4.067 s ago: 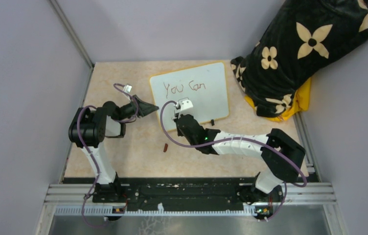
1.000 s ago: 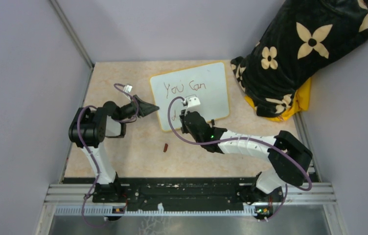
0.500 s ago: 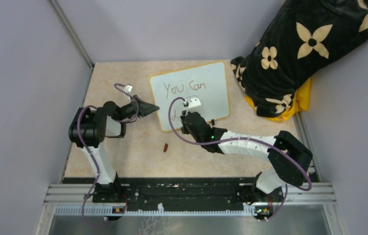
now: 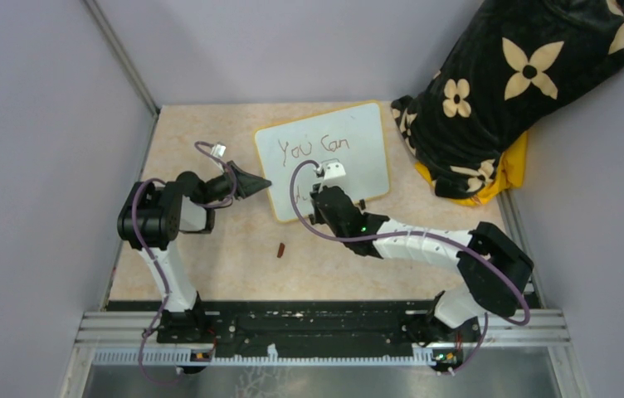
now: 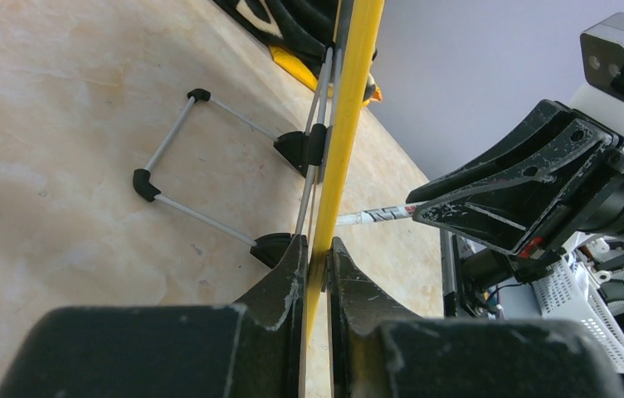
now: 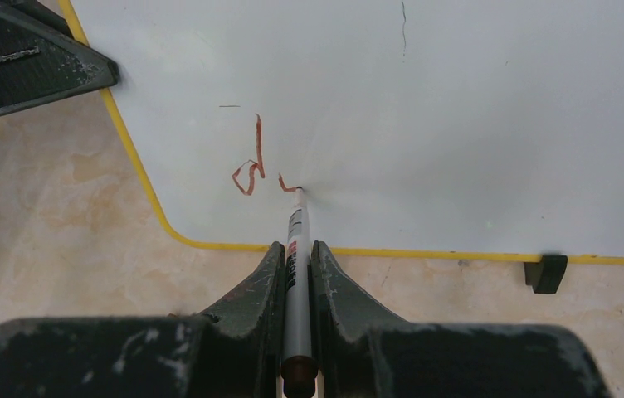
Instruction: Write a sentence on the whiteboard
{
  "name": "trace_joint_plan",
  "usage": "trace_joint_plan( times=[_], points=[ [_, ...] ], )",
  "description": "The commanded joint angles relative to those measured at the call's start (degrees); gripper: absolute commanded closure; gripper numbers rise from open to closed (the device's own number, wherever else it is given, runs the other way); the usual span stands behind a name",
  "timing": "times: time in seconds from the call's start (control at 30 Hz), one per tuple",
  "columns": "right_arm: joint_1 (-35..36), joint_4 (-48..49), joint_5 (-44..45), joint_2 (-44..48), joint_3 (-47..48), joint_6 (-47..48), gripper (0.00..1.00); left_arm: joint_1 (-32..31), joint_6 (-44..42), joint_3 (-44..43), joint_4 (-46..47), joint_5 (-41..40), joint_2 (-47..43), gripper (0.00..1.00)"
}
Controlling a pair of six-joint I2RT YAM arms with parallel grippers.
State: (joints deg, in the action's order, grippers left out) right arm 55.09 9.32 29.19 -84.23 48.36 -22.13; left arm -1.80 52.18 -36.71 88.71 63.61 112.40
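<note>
Sitting on the mottled beige table (image 4: 209, 265), upper centre of the top view, the glossy whiteboard (image 4: 350, 137) bears the sentence (image 4: 313, 148) in thin reddish strokes. Left wrist view: left jaws pinch its yellow frame (image 5: 343, 124), lower centre. Right wrist view: right jaws clamp a marker (image 6: 296, 224), tip touching the board.

Table (image 4: 209, 274): beige marbled top. 1 whiteboard (image 4: 358, 137) stands propped toward the back; 1 small reddish-brown piece (image 4: 281, 249) lies nearer, apart from it. A black flowered bundle (image 4: 508, 91) on yellow cloth (image 4: 512, 170) fills the back right corner.
</note>
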Motion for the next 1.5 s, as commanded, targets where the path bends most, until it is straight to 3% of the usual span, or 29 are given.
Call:
trace_joint_plan(
  times=[0.0,1.47],
  points=[
    [-2.17,0.7,3.07,1.35,1.66,1.36,1.0,-0.92,0.11,0.7,12.78,1.96,1.24,1.0],
    [-1.91,2.98,-3.59,-1.25,5.0,2.18,1.0,-1.36,-0.06,0.61,12.44,2.04,1.16,1.0]
  ],
)
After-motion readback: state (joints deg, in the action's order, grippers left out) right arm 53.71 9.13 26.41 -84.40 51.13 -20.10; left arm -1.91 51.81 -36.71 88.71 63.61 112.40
